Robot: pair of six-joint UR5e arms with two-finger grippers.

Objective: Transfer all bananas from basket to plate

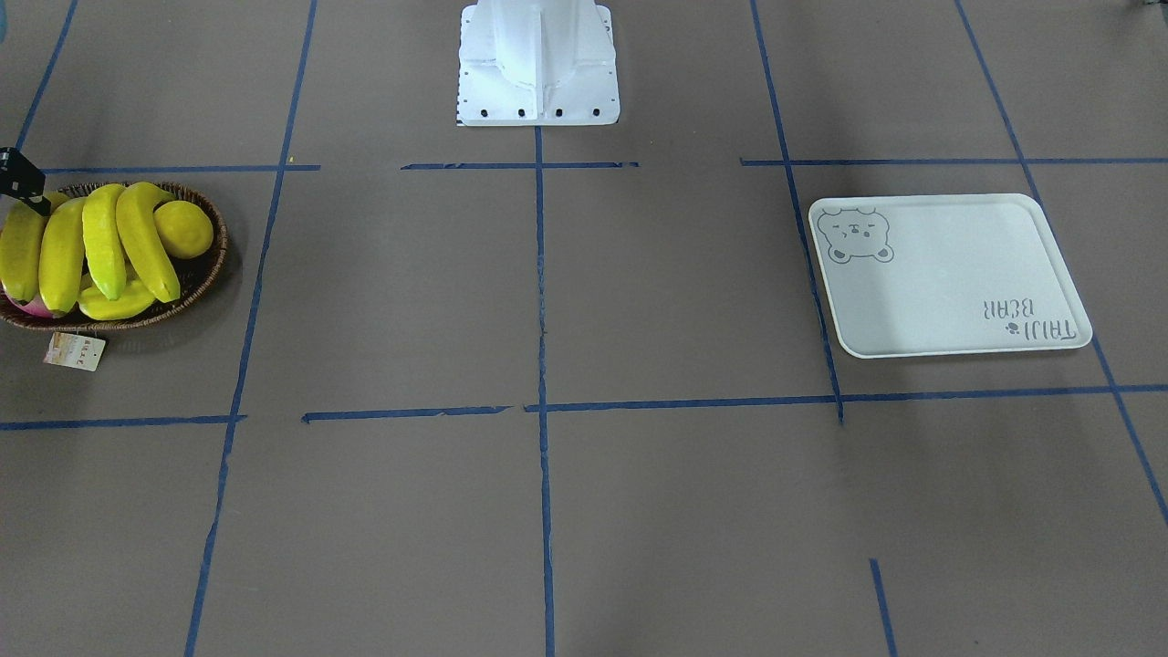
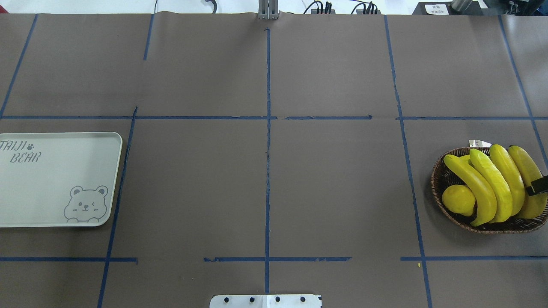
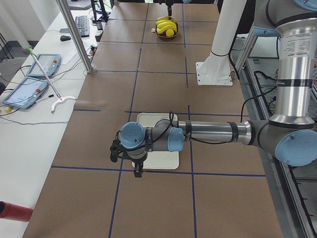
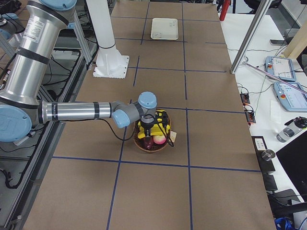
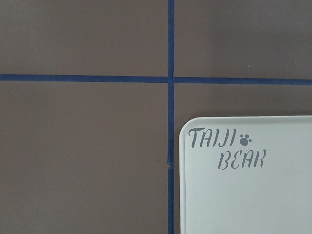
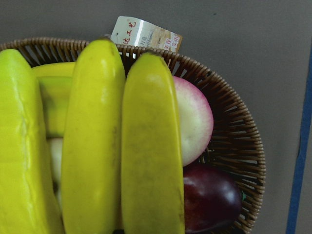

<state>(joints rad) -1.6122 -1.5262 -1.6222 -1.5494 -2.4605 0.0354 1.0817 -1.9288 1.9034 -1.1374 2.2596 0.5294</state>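
Several yellow bananas [image 2: 492,188] lie side by side in the brown wicker basket [image 2: 441,171] at the table's right end. In the right wrist view the bananas [image 6: 146,146] fill the frame from close above. My right gripper [image 4: 147,130] hangs over the basket's outer side; only a black bit of it [image 2: 540,186] shows over the outermost banana, so I cannot tell whether it is open or shut. The white plate [image 2: 51,188] with the bear print lies bare at the left end. My left gripper [image 3: 138,171] hovers over the plate's outer edge, and I cannot tell its state.
A round lemon [image 2: 458,199] sits in the basket's inner side. A pink-white peach [image 6: 192,119] and a dark plum [image 6: 209,197] lie beside the bananas. A paper tag [image 1: 75,351] hangs outside the basket. The white robot base [image 1: 538,64] stands mid-table at the robot's side.
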